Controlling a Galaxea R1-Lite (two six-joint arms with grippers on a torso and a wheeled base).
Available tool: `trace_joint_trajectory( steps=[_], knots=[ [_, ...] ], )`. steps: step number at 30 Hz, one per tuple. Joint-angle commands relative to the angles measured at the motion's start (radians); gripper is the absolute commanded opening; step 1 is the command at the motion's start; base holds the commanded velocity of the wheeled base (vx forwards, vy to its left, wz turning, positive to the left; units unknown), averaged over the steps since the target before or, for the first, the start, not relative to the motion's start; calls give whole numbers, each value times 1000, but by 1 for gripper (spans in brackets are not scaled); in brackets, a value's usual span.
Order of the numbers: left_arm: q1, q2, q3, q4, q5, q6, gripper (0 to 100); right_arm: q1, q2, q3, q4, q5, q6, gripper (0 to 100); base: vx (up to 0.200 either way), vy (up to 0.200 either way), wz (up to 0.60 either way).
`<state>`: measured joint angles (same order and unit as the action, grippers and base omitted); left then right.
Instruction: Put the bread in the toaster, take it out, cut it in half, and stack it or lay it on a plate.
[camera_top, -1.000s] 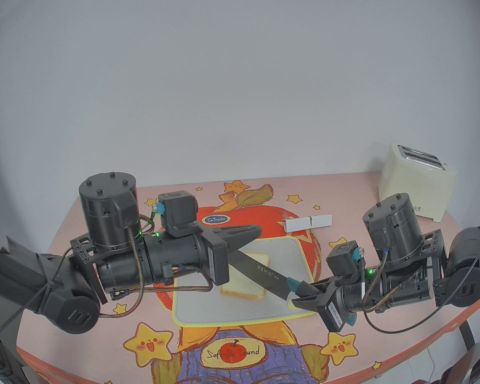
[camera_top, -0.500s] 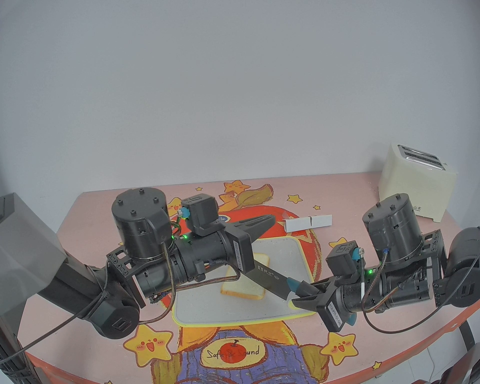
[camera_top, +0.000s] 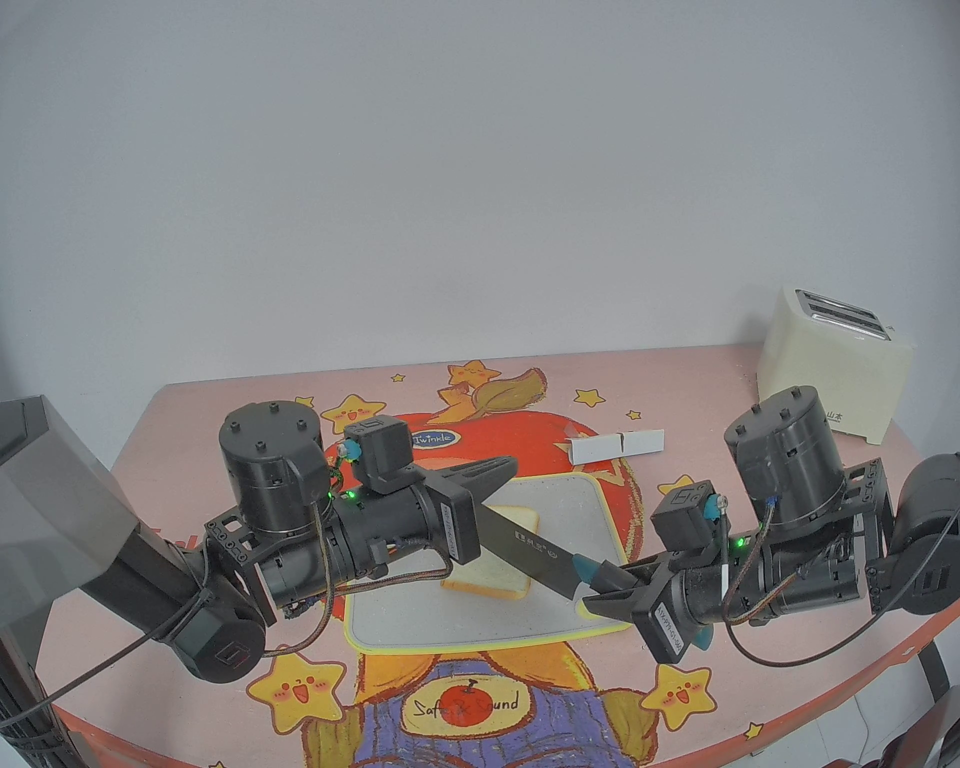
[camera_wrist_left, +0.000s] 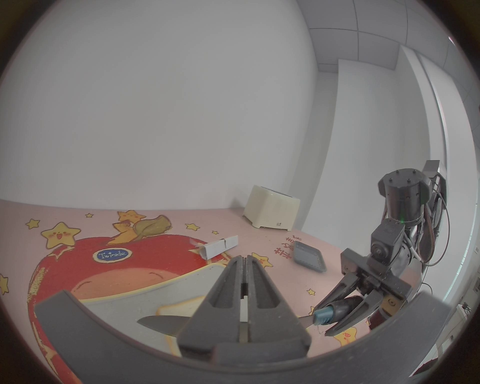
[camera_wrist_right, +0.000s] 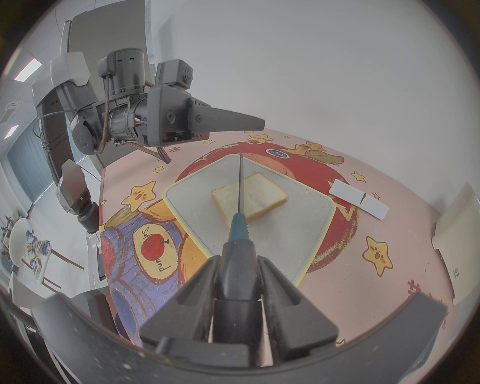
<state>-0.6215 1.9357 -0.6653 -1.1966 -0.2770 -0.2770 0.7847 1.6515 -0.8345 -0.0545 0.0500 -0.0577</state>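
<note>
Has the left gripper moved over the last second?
Yes. Against the white card, the left gripper advanced toward it half a second ago, then pulled back to about where it began, at the cutting mat's far edge.

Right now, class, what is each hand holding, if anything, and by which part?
The right hand grips the knife by its handle, blade over the bread. The left hand is shut, holding nothing.
</note>
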Motion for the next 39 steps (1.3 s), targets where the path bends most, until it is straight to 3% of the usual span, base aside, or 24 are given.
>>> trace_joint_trajectory(
  steps=[1, 15, 39],
  knots=[
    [2, 5, 4, 0, -1, -1, 0, 4, 1, 0, -1, 1, -1, 0, 0, 0, 0],
    [-1, 49, 20, -1, -5, 18, 0, 4, 13, -2, -2, -1, -1, 0, 0, 0, 0],
    [-4, 57, 30, -1, -5, 18, 0, 4, 8, -5, -2, -2, -1, 0, 0, 0, 0]
  ],
)
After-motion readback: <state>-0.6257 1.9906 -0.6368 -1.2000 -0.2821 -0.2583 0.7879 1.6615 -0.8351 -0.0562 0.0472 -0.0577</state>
